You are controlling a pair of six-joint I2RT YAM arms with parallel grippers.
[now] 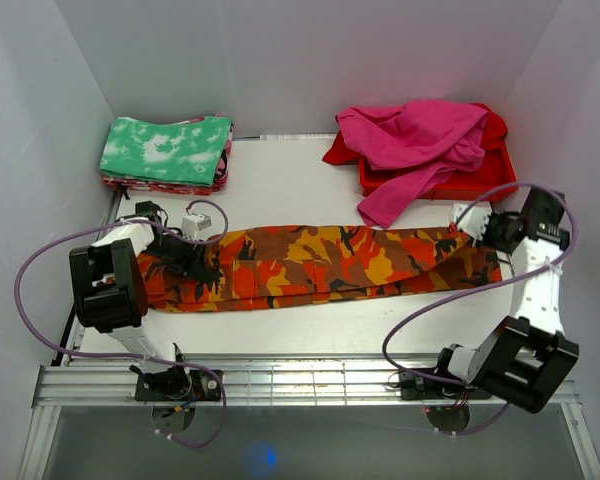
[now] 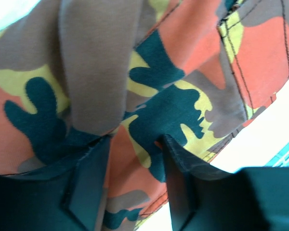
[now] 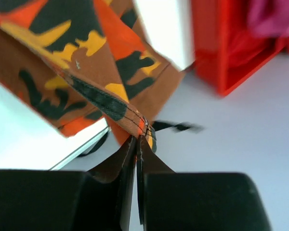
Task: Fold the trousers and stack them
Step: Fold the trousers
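The camouflage trousers (image 1: 320,262) lie stretched left to right across the white table. My left gripper (image 1: 185,255) sits at their left end. In the left wrist view its jaws (image 2: 135,144) stand apart, pressed down over the cloth (image 2: 173,96), with a strip of fabric between the two fingers. My right gripper (image 1: 470,232) is at the right end of the trousers. There its jaws (image 3: 138,139) are shut on a stitched hem edge of the trousers (image 3: 86,72), and that corner hangs lifted off the table.
A folded green-and-white mottled cloth (image 1: 167,152) tops a small stack at the back left. A red tray (image 1: 480,180) at the back right holds a magenta garment (image 1: 420,140) that spills toward the trousers. The tray's red wall (image 3: 216,48) is close behind my right gripper. White walls enclose the table.
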